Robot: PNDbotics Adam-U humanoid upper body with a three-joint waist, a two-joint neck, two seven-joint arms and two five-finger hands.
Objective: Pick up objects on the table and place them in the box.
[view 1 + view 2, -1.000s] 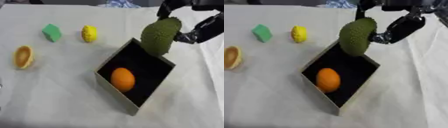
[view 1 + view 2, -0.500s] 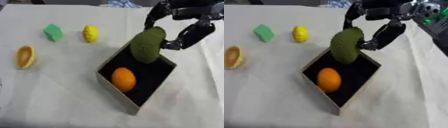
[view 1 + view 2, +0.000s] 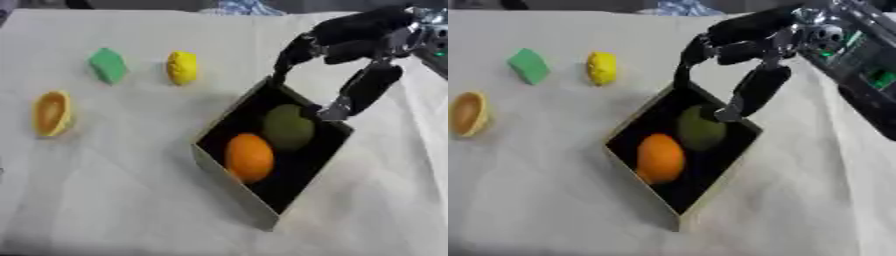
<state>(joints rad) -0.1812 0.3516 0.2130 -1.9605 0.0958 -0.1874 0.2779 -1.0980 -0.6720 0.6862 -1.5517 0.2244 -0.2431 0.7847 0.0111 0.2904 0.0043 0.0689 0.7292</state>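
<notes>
Two fruits in box [image 3: 219, 167]; right hand [image 3: 354, 42] fingers [image 3: 363, 90] spread apart above, holding nothing.

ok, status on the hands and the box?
Right hand open over the box, holding nothing. Left hand not in view. Green fruit and orange in the box. Green block, yellow piece, orange cup on the table; nothing blocking.

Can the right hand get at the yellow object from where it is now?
Probably yes. The right hand is open above the box's far edge, holding nothing, and the yellow object lies on bare cloth with nothing between them.
</notes>
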